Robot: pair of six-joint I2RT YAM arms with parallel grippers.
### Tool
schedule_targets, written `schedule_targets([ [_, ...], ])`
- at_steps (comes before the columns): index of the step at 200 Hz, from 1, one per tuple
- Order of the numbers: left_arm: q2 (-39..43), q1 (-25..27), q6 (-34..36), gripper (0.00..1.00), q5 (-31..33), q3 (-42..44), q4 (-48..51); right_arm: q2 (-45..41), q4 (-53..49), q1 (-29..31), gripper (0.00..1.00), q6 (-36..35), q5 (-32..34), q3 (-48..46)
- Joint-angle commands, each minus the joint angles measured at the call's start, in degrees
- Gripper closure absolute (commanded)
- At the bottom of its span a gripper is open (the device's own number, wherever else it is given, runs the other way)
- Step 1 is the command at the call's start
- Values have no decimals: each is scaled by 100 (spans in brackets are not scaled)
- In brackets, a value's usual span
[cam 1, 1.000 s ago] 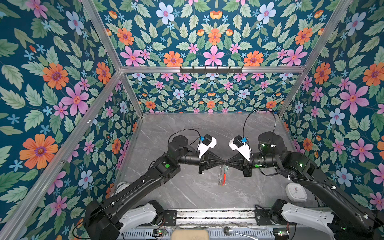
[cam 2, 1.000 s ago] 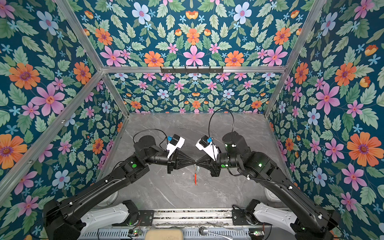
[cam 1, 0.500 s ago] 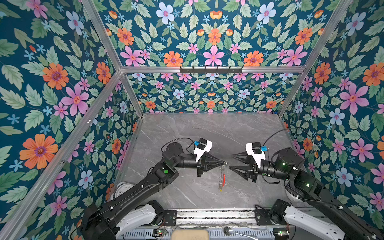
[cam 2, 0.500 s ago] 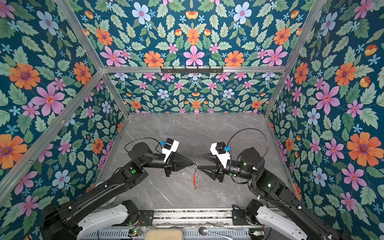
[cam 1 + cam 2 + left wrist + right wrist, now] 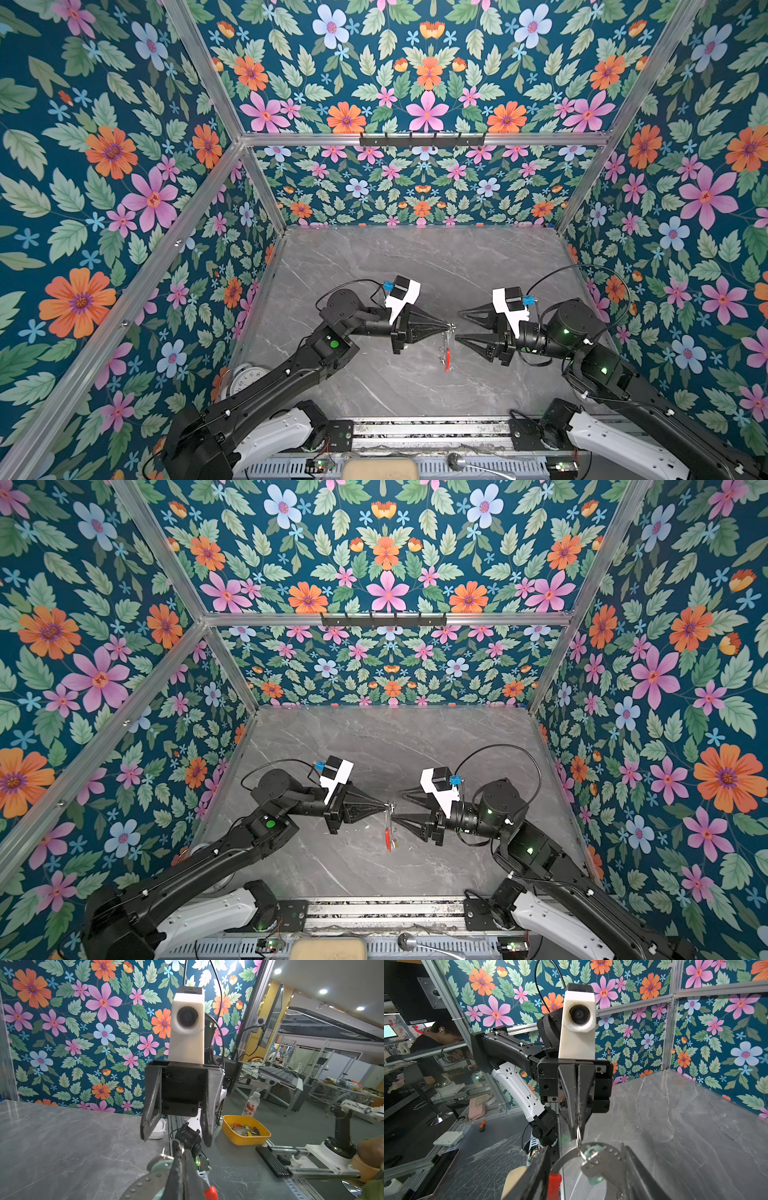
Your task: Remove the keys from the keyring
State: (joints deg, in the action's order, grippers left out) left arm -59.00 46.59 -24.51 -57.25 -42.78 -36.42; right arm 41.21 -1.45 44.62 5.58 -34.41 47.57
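Observation:
The keyring (image 5: 446, 353) hangs above the table, a grey band with a red section (image 5: 388, 838). My left gripper (image 5: 451, 326) (image 5: 388, 806) is shut on a small split ring (image 5: 578, 1140) at its top. In the left wrist view the grey band (image 5: 141, 1184) runs beside that gripper (image 5: 178, 1148). A silver key (image 5: 600, 1167) with a pale green piece behind it hangs from that ring. My right gripper (image 5: 457, 324) (image 5: 396, 804) faces the left one and is open, one finger (image 5: 533, 1174) on each side of the band, holding nothing.
A white round clock (image 5: 249, 380) lies at the front left, partly under the left arm. A small white box (image 5: 158, 1129) sits near the right edge of the grey marble table (image 5: 395, 266). Outside the cell stand a yellow tray (image 5: 245, 1130) and a bottle (image 5: 251, 1105).
A second ago both grippers met shut at the keyring. The right one has let go, opened and drawn back to the right; the left still holds the ring, a little higher.

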Motion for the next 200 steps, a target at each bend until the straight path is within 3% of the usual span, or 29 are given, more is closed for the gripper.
schedule_targets([
  [1, -9, 2, -194, 100, -172, -49, -387, 74, -181, 3, 58, -234, -250, 126],
  [24, -36, 0, -342, 100, -206, 5, -603, 99, -240, 3, 69, -260, -338, 127],
  [65, -90, 2, -492, 100, -258, 31, -791, 54, -311, -4, 74, -294, -312, 96],
  [139, -142, 0, -722, 100, -286, 46, -1092, 44, -399, 3, 100, -373, -346, 125],
  [200, -182, 4, -1231, 100, -225, 215, -1995, 49, -470, 4, 100, -412, -338, 79],
])
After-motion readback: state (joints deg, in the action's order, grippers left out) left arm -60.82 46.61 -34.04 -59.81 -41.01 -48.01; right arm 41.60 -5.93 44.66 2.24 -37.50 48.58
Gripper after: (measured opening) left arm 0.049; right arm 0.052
